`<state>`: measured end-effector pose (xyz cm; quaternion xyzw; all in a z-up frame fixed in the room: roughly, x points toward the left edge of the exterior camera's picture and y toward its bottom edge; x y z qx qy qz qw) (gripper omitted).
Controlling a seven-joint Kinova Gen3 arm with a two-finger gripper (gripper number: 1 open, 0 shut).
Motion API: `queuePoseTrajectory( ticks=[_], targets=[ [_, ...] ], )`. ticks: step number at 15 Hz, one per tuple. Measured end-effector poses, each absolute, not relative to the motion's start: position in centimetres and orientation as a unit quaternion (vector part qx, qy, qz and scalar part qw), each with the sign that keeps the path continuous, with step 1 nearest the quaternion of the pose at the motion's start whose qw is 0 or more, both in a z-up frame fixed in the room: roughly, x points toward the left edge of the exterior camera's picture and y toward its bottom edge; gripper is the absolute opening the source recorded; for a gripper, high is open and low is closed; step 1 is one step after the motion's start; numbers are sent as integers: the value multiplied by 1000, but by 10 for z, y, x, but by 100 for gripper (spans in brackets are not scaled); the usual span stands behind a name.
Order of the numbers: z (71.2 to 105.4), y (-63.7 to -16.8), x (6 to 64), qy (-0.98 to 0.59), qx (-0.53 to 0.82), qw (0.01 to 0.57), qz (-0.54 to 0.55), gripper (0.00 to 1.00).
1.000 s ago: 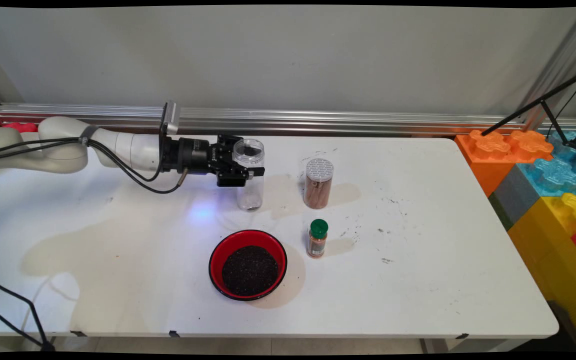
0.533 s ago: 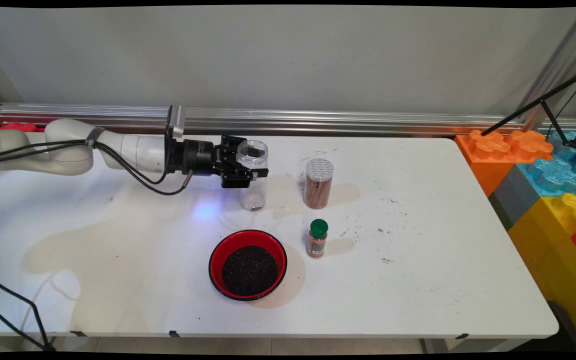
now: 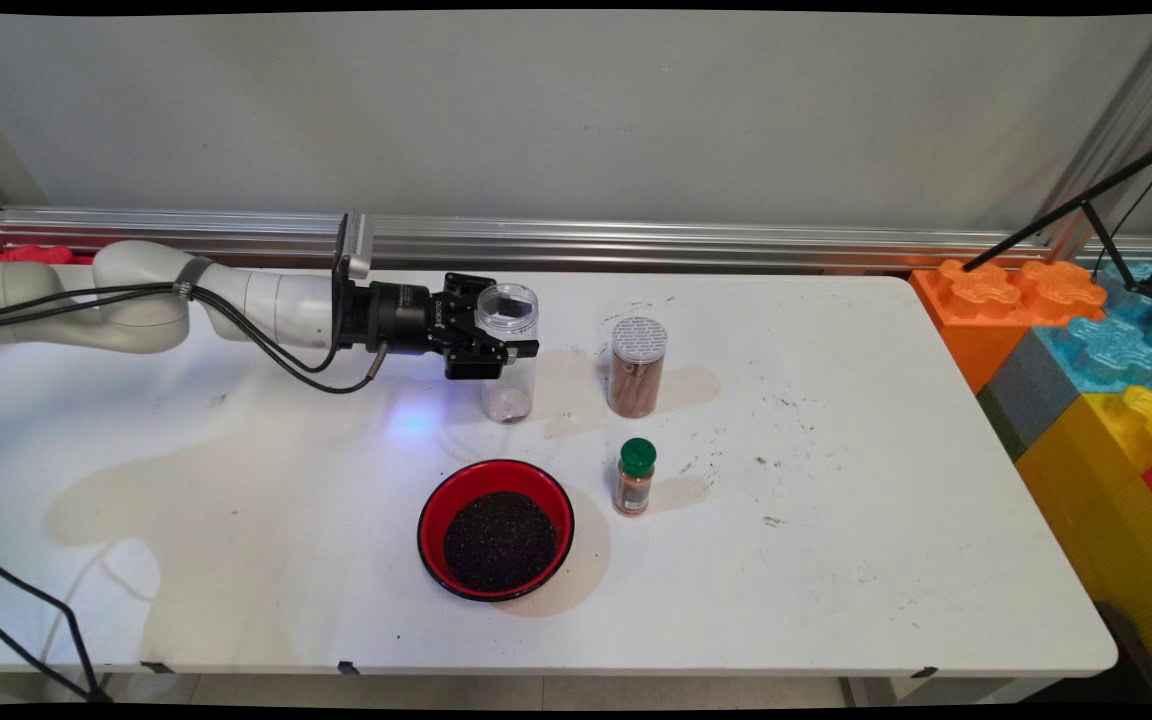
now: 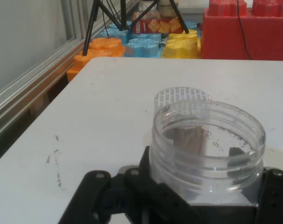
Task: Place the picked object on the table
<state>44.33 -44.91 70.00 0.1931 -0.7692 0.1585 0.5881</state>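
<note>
The gripper (image 3: 504, 347) is clamped on the clear open jar (image 3: 508, 352) just below its threaded neck, one finger on each side. The jar stands upright, long axis vertical, mouth up, nearly empty but for dark specks; whether its base touches the table (image 3: 836, 560) or clears it cannot be told. The arm reaches in from nine o'clock, forearm and wrist roughly level, gripper pointing toward three o'clock. At three o'clock of the jar, apart from it, stands a tall jar of brown sticks (image 3: 636, 367). Near five o'clock is a small green-capped spice bottle (image 3: 634, 477); at six o'clock, a red bowl of dark grains (image 3: 496, 529).
</note>
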Motion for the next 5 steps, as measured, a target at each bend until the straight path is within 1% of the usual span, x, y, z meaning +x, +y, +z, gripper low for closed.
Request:
queuePoseTrajectory(
  ticks=[1,2,5],
  targets=[
    [700,-449,443,-770,192,588,159,0],
    [700,-449,443,-770,192,588,159,100],
    [700,-448,444,-770,189,588,158,100]
  ],
)
